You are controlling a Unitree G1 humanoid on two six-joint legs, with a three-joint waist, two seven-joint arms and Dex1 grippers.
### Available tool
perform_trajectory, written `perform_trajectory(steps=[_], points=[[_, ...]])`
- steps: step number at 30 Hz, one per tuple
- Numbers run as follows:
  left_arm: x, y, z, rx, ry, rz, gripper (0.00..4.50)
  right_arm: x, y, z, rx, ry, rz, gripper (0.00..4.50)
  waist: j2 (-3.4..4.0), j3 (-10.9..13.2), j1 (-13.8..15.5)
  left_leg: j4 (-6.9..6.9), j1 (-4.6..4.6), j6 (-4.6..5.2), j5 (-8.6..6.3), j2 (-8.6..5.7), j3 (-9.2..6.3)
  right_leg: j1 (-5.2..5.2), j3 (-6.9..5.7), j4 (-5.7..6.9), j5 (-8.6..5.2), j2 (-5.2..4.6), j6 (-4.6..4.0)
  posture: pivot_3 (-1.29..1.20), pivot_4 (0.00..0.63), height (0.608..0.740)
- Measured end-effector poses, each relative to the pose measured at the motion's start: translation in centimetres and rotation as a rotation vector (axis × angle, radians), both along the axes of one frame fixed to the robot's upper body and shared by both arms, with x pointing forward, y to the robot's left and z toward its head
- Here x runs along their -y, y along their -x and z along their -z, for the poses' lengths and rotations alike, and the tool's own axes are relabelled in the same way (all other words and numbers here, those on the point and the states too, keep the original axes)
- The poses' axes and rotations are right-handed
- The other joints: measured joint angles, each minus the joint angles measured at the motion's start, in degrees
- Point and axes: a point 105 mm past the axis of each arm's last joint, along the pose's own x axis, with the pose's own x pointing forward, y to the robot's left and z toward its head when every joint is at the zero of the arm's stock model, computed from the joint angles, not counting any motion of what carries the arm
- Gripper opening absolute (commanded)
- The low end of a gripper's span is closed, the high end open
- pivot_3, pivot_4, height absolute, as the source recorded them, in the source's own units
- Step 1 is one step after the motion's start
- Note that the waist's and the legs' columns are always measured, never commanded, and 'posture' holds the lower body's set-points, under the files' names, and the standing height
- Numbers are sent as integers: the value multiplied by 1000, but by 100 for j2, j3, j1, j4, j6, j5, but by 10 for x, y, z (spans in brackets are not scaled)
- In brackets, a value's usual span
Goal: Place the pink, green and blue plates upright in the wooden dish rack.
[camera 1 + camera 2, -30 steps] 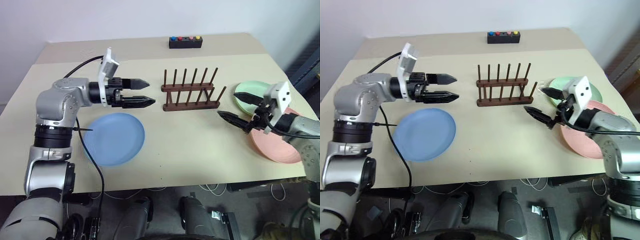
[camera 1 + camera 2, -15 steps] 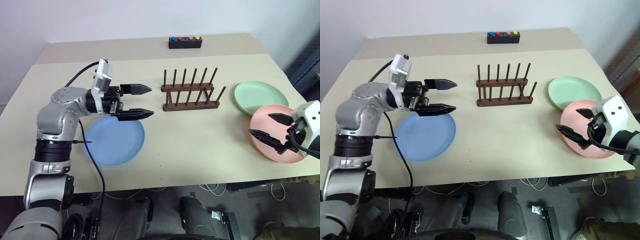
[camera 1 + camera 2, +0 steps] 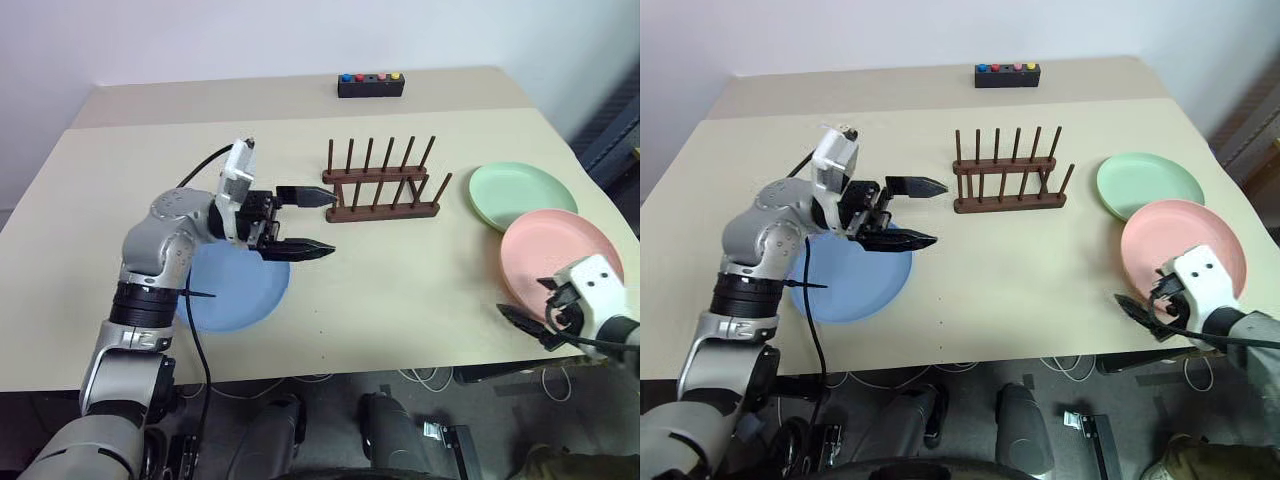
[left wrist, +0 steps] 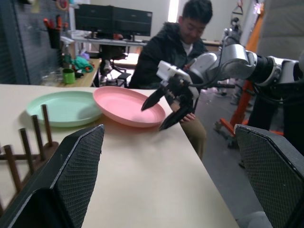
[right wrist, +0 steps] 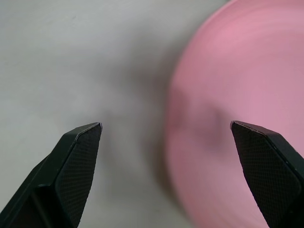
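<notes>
The wooden dish rack (image 3: 381, 184) stands at mid-table with every slot between its pegs bare. All three plates lie flat on the table (image 3: 400, 290). The blue plate (image 3: 232, 288) sits toward the robot's left, near the front half of the tabletop. Over on the right, the green plate (image 3: 519, 195) lies just beyond the pink plate (image 3: 555, 262), and the pink rim looks to overlap the green edge, though the head views don't settle whether they actually touch.

The left gripper (image 3: 322, 220) hangs level above the blue plate's far edge, pointing across toward the rack, its two black fingers spread wide with nothing between them. One fingertip sits just short of the rack's near end, not touching it.

The right gripper (image 3: 1152, 303) is low at the front right corner, at the near rim of the pink plate. In the right wrist view its fingers (image 5: 78, 156) stand far apart, the pink plate's edge showing between them, and they hold nothing.

At the back edge of the table rests a small black box (image 3: 370, 85) with coloured buttons. In the left wrist view a person (image 4: 178, 45) in a dark jacket sits beyond the table, behind the right arm.
</notes>
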Motion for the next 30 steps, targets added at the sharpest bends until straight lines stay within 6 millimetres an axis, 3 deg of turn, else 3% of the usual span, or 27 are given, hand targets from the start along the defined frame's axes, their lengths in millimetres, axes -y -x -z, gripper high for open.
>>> perform_trajectory(steps=[2,4,9,17,22,27,30], points=[[1,0,1,11,-6,2,4500,3,-3,8,-9,-4,33,3643,0,0,0,1,0,0,0,0,0,0,0,0,0,0,0,0,150,740],[2,0,2,17,-13,1,4500,8,-8,12,-6,-2,71,2763,1,0,2,0,0,0,0,0,0,0,0,0,0,0,0,0,150,740],[1,-2,4,20,-21,-23,4500,11,-15,7,14,6,80,214,1,0,1,0,0,0,0,0,0,0,0,0,0,1,0,0,150,740],[-3,-3,6,16,-34,-42,4500,9,-16,-8,-13,34,38,92,1,-4,-7,2,1,1,0,-1,1,1,1,0,0,0,0,0,150,740],[-3,-3,7,17,-35,-47,4500,8,-27,-68,102,96,3,92,0,-4,-2,-1,1,2,-1,3,-1,1,-4,-1,0,3,0,0,150,740],[-4,-5,7,14,-33,-62,4500,-7,-34,-94,158,25,-48,92,-1,-3,9,1,-1,4,-2,0,1,3,-3,-7,0,-2,0,0,150,740],[-3,-6,7,12,-28,-66,4500,-30,-47,-145,351,-136,-127,92,0,-1,-34,-1,1,4,-2,7,5,2,-2,-6,0,0,0,0,150,740]])
